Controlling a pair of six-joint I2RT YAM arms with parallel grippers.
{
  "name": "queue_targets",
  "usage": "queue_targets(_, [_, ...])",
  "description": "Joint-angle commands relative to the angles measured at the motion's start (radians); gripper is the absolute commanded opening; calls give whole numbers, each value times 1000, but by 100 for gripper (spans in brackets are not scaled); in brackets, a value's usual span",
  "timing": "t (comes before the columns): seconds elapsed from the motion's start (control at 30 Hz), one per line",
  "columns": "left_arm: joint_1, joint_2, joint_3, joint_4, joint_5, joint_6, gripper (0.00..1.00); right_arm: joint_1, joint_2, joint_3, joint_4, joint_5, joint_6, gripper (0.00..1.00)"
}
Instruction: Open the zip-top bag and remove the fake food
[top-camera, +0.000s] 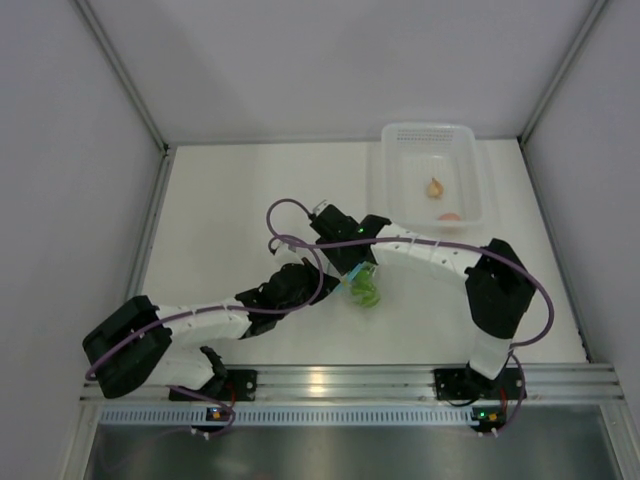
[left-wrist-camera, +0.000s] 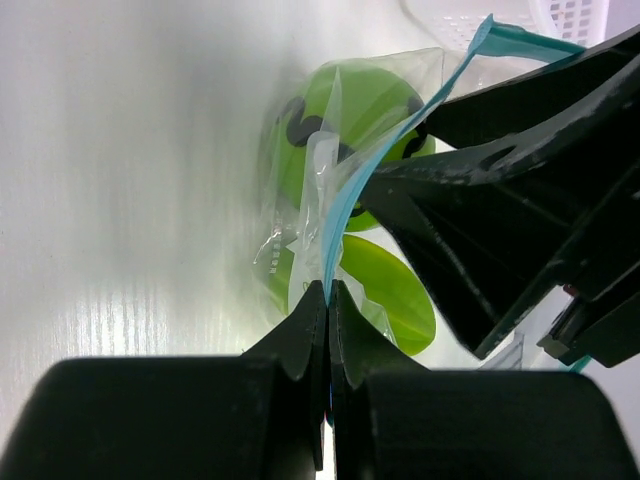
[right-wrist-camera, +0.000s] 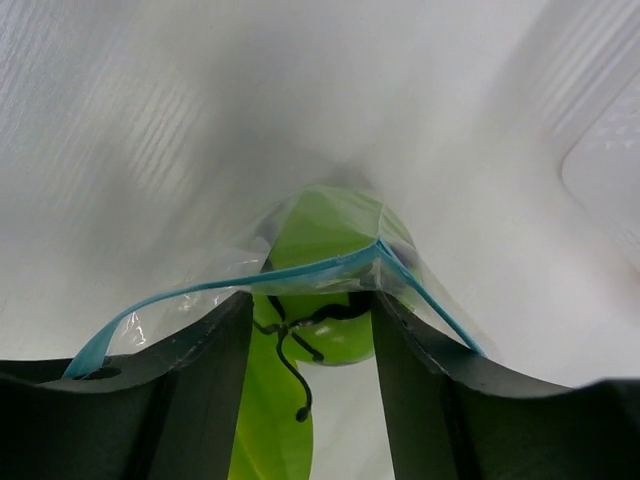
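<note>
Left hand (left-wrist-camera: 327, 300) is clenched tight on the light blue zip strip (left-wrist-camera: 345, 205) of the bag (left-wrist-camera: 300, 225), pinching it edge-on at its near end. From that pinch the strip runs straight away towards my right hand (right-wrist-camera: 312, 300), so the bag's long edge lies along the line between the two hands. Right hand has its fingers (right-wrist-camera: 195, 390) spread apart; the strip crosses in front of both tips and bends at a corner by the far one, and I cannot tell whether it grips a lip. I judge the next pull must go across the strip, not along it, and the right hand sits nearest the free end. The bag is thin, clear and crinkly, at the middle of the white desk (top-camera: 230, 200), well short of the ribbed translucent basket (top-camera: 392, 180). Inside are a glossy green ball (left-wrist-camera: 345, 115) with a dark zigzag and a smooth lime oval (left-wrist-camera: 395, 295); two peach bits (top-camera: 436, 187) already lie in the basket.
</note>
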Motion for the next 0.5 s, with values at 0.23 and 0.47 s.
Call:
queue_targets(0.23, [1,-34,-7,11,-49,-50,0,12,-143,-68,-15,-32,85,40])
queue_targets(0.47, [1,-57,-27,9,-83,-73,0,15,-169,-101,-3,-122,82,40])
